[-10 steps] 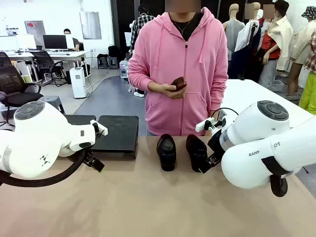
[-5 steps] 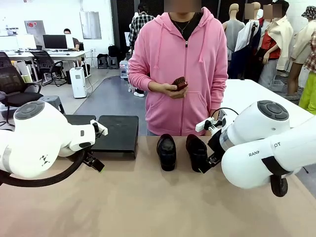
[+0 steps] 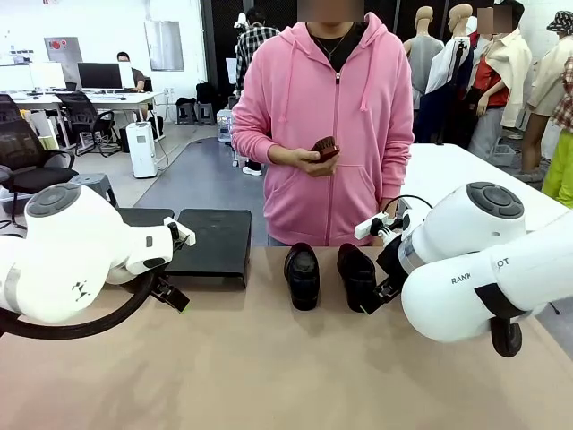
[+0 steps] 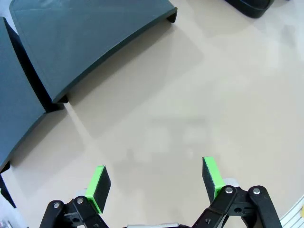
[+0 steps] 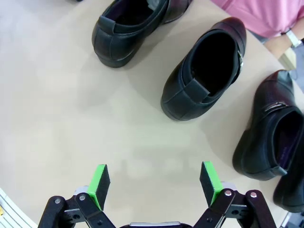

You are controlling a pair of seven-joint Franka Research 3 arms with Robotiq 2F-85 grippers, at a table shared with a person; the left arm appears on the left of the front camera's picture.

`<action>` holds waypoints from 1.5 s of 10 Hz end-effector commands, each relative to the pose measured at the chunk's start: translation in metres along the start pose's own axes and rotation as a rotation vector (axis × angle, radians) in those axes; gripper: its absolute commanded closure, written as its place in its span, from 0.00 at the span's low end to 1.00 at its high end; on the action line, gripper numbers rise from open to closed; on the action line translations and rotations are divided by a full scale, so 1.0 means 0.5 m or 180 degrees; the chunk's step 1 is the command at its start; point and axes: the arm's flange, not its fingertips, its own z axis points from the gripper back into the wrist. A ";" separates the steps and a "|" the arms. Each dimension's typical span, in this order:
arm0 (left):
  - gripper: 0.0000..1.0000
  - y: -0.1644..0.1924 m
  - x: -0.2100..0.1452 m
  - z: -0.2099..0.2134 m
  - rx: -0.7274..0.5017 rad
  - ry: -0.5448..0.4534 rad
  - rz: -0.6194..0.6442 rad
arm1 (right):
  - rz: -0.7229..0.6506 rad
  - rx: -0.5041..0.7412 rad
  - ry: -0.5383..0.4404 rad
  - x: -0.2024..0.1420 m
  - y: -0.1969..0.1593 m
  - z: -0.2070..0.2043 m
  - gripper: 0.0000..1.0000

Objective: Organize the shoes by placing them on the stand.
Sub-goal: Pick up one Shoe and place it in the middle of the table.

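**Both jaws wide and empty, all shoes on the table, stand bare**

The left arm point(image 3: 72, 260) hangs over the table point(image 3: 269, 385) toward its left edge. The left jaws are spread wide with nothing between the green pads point(image 4: 100, 186), and bare tabletop lies under them. The stand point(image 3: 213, 240) sits just beyond them at the far edge, left of middle. It is two black flat sections side by side, and both are bare. I can't tell which way it slopes.

The right arm point(image 3: 483, 260) is over the right side of the table. The right jaws are also wide and hold nothing, and their pads point(image 5: 99, 183) aim down beside the shoes point(image 3: 302, 276).

In the front view, two shoes stand side by side at the far edge around the middle. They are just right of the stand and not touching it, directly in front of the person point(image 3: 322, 116). The right wrist view shows three shoes upright on their soles with openings up, loosely spread and apart from one another. A dark sliver at the frame's corner is probably the fourth.

Judgement: with the shoes upright and open-topped, the side walls are free to pinch, so the layout suits a top-down pick. The right jaws are closest to the shoes and look like the first to pick. The stand is on the other side of the shoes, so the carry goes leftward along the far edge.

The person's hands point(image 3: 309, 161) are off the table and hold a small brown object point(image 3: 325, 149), maybe a brush. They touch no shoes. No placement is done by the look of it.
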 end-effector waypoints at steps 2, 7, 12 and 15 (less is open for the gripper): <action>0.00 0.000 0.000 0.001 0.0001 -0.0002 0.0002 | -0.0003 0.0001 0.0000 0.000 0.000 0.000 0.00; 0.00 0.018 0.006 0.243 -0.0004 -0.0222 0.0958 | -0.0610 0.0382 0.0305 -0.008 -0.053 0.267 0.00; 0.00 0.045 -0.201 0.513 -0.0294 -0.0523 0.0729 | -0.1024 0.0451 0.0003 -0.218 -0.176 0.599 0.00; 0.00 0.101 -0.357 0.513 -0.0542 -0.0591 0.0954 | -0.1539 0.0190 -0.0475 -0.328 -0.214 0.676 0.00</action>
